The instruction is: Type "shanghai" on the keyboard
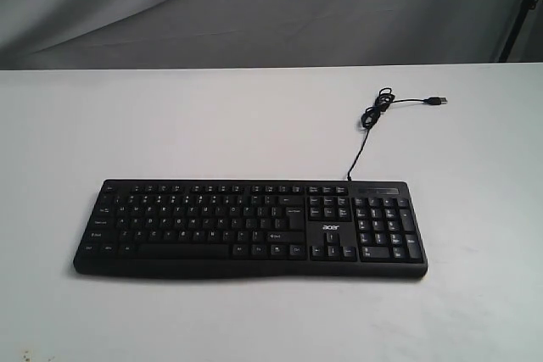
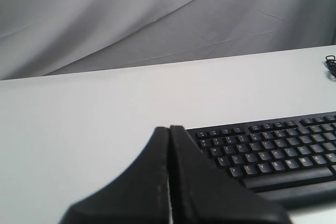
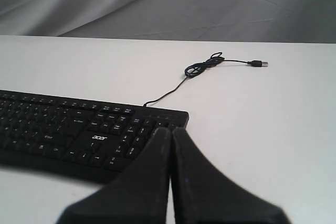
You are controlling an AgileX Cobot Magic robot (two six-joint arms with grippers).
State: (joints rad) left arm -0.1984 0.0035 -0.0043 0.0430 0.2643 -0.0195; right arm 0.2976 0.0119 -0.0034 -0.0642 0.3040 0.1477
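A wide black keyboard (image 1: pixel 250 228) with white legends and an acer logo lies on the white table, its number pad to the right. Neither arm shows in the exterior view. In the left wrist view my left gripper (image 2: pixel 169 128) is shut and empty, held back from the keyboard's letter end (image 2: pixel 273 153). The right wrist view has my right gripper (image 3: pixel 171 129) shut with nothing in it, near the number-pad end of the keyboard (image 3: pixel 79 132). I cannot tell how high either gripper hangs above the table.
The thin black cable (image 1: pixel 379 108) runs from the keyboard's back edge, loops, and ends in a USB plug (image 1: pixel 438 101) at the back right; the cable (image 3: pixel 202 67) also shows in the right wrist view. A grey cloth backdrop (image 1: pixel 254 6) hangs behind the white table (image 1: pixel 170 125).
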